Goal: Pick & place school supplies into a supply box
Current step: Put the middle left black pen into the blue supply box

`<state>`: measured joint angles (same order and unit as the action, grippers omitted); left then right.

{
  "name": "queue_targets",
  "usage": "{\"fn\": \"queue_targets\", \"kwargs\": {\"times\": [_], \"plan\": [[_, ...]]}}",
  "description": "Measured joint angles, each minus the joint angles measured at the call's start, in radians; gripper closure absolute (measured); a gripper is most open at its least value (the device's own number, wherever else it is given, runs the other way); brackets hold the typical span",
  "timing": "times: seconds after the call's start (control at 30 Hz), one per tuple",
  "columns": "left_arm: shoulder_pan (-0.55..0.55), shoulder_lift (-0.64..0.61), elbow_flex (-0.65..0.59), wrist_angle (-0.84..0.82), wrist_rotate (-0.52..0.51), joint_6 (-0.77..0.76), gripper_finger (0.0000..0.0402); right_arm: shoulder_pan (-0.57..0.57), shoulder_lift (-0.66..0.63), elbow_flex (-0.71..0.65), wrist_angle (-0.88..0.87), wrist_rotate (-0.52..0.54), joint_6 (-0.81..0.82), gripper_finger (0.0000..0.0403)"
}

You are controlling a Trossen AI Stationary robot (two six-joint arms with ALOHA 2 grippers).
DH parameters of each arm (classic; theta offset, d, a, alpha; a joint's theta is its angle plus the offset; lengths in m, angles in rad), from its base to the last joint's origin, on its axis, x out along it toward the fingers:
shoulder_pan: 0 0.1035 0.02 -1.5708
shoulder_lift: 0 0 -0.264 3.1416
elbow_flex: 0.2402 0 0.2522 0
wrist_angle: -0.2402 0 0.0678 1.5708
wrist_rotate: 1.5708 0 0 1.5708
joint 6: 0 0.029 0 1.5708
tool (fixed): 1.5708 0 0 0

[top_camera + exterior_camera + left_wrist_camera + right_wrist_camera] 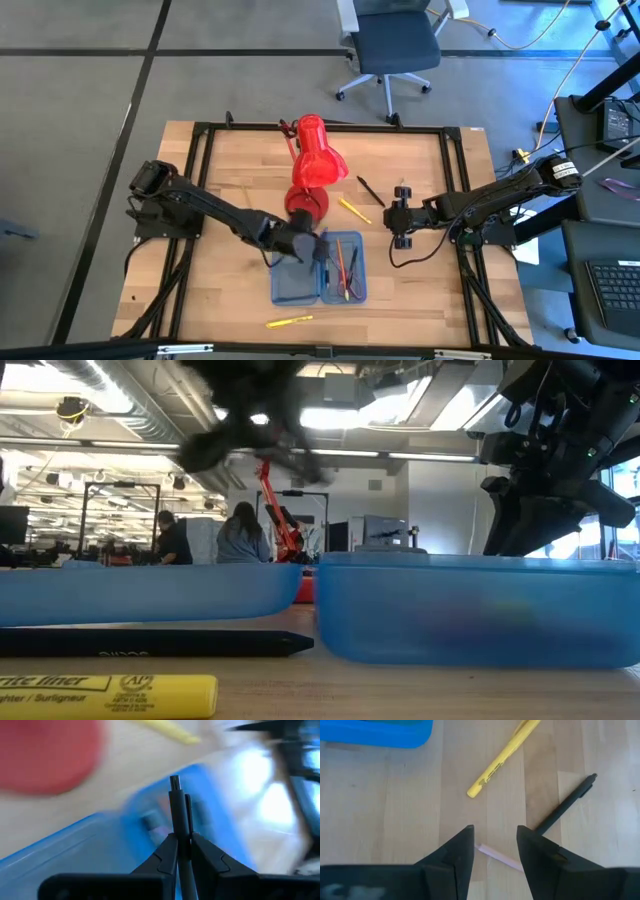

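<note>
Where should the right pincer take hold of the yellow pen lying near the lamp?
Probably at the middle of the yellow pen, coming straight down from above. It lies flat on the table, so its thin barrel fits between the open right pincer if the fingers straddle it crosswise. The black pen lies clear of it.

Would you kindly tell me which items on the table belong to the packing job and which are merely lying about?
Job: supply box; black pen in left gripper; yellow pen; black pen on table; yellow highlighter.
Lying about: red desk lamp.
</note>
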<state>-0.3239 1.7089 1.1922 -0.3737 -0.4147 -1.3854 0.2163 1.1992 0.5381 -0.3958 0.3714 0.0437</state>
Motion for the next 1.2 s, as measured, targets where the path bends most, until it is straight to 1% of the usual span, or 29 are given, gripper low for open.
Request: {"fn": "queue_targets", "kwargs": {"times": [0.1,0.17,0.33,0.53,0.7,1.0,1.2], "plan": [[0.006,0.057,0.052,0.123,-0.002,0.121,0.0374,0.0,0.0,0.0,0.0,0.0,0.0,0.025],[0.012,0.107,0.1,0.142,0.005,0.168,0.0374,0.0,0.0,0.0,0.0,0.0,0.0,0.025],[0.026,0.231,0.197,0.131,0.046,0.201,0.0374,0.0,0.0,0.0,-0.003,0.0,0.001,0.025],[0.038,0.31,0.227,0.128,0.093,0.174,0.0374,0.0,0.0,0.0,-0.005,-0.008,0.003,0.025],[0.045,0.343,0.227,0.13,0.104,0.153,0.0367,-0.001,0.0,0.0,-0.006,-0.015,0.002,0.025],[0.045,0.336,0.228,0.133,0.104,0.18,0.0347,-0.001,0.0,0.0,-0.007,-0.016,0.001,0.025],[0.045,0.336,0.227,0.131,0.127,0.187,0.0332,-0.001,0.0,0.0,-0.007,-0.018,0.001,0.025]]}}
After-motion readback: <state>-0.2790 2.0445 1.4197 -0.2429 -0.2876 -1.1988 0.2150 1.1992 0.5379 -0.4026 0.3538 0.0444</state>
